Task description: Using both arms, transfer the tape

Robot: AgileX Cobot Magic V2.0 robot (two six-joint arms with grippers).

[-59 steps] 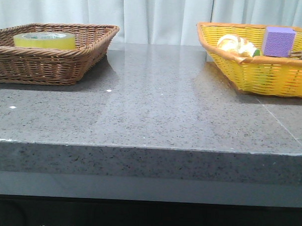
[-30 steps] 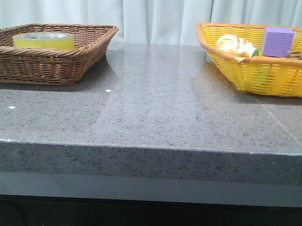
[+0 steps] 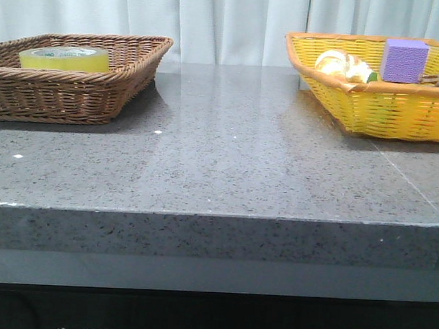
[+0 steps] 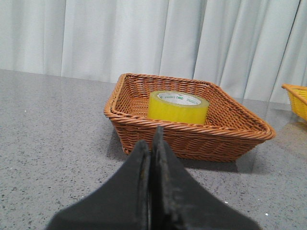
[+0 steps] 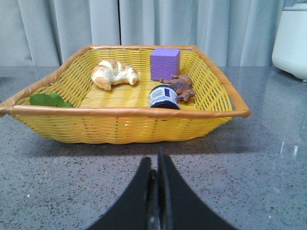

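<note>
Grey speckled stone table (image 3: 219, 172), backed by pale curtains (image 3: 231, 24). At its left, a brown wicker basket (image 3: 78, 94); at its right, well apart, a yellow wicker basket (image 5: 124, 125) holding a croissant (image 5: 113, 73), purple block (image 5: 165, 63), dark blue-labelled jar (image 5: 164, 97), small brown figure (image 5: 181, 86) and green leaves (image 5: 48, 100).

The light is bright, soft and even in all three views. The grey table (image 3: 226, 172) shines and shows pale reflections of the white curtain (image 3: 231, 24). Soft shadows lie under the brown basket (image 4: 192, 139) just beyond the left gripper (image 4: 152, 143) and under the yellow basket (image 5: 124, 122) beyond the right gripper (image 5: 157, 165). Both grippers look dark and slightly blurred, close to the camera
</note>
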